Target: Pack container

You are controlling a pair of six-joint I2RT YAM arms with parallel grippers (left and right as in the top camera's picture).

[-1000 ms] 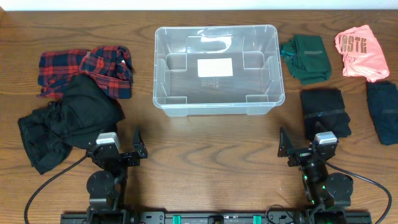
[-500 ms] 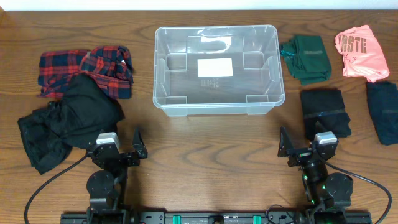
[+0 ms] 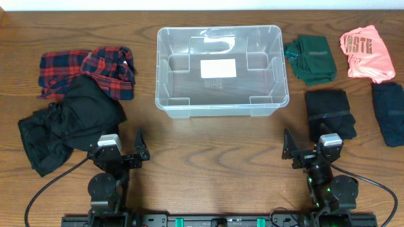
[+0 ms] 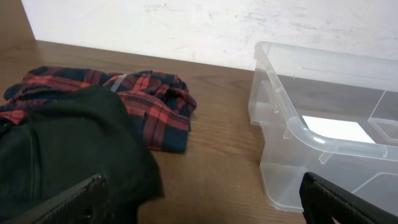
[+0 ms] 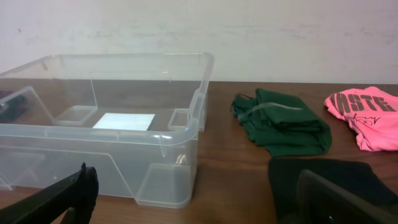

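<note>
- Our left gripper (image 4: 202, 180) sits low over the bench (image 3: 214, 164), jaws spread wide apart with nothing between them
- Our right gripper (image 5: 196, 177) stands just as wide and holds nothing
- The container (image 3: 221, 110) sits upright and empty on the bench, ahead and to the right of the left gripper and ahead and to the left of the right one; a white label (image 3: 218, 67) shows on its bottom
- A black garment (image 3: 69, 123) lies just left of the left gripper, overlapping a red plaid garment (image 3: 88, 69) farther ahead
- Close ahead of the right gripper we see a folded black garment (image 3: 329, 112); beyond it lies a dark green garment (image 3: 310, 58), with a pink shirt (image 3: 367, 53) and a navy garment (image 3: 388, 113) off to the right
</note>
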